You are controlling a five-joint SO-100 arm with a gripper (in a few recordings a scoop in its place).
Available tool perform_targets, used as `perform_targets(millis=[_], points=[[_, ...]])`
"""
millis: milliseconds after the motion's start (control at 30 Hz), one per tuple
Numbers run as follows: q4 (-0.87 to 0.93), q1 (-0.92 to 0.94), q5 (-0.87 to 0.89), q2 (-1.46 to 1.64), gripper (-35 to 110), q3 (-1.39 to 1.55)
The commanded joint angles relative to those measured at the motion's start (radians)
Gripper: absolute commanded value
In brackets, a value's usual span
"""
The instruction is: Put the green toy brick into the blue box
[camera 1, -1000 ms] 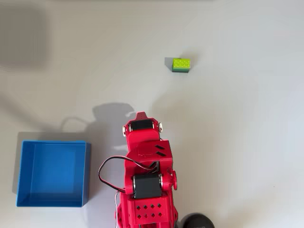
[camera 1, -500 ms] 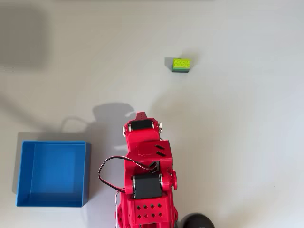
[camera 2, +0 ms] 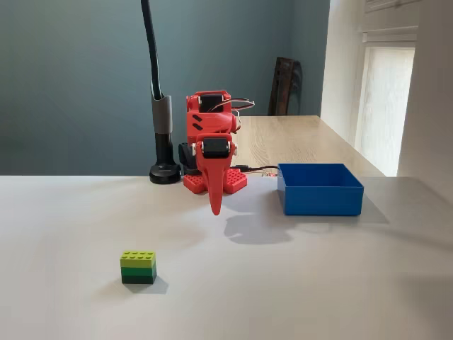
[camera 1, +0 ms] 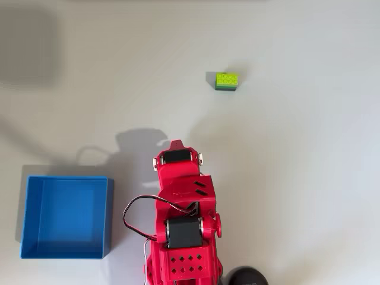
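Note:
The green toy brick (camera 1: 227, 81) (camera 2: 138, 267) rests alone on the white table, lime-green studs up. The blue box (camera 1: 65, 217) (camera 2: 320, 188) sits open on the table beside the arm's base. My red arm is folded above its base, and the gripper (camera 2: 215, 206) hangs pointing down, fingers together, shut with nothing in it. In the overhead view the gripper (camera 1: 175, 144) is well short of the brick and to the right of the box. In the fixed view the brick lies nearer the camera and to the left of the gripper.
A black lamp post (camera 2: 162, 127) on a round base stands behind the arm, left of it in the fixed view. A wooden table (camera 2: 297, 138) stretches behind. The white table surface (camera 1: 297, 178) spreads wide around the brick.

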Motion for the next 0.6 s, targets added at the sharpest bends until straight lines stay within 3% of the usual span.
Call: perform_targets(millis=[0,567], points=[[-0.005,0.005,-0.009,0.017,0,0.011],[-0.026,0.006,-0.008,0.000,0,-0.118]])
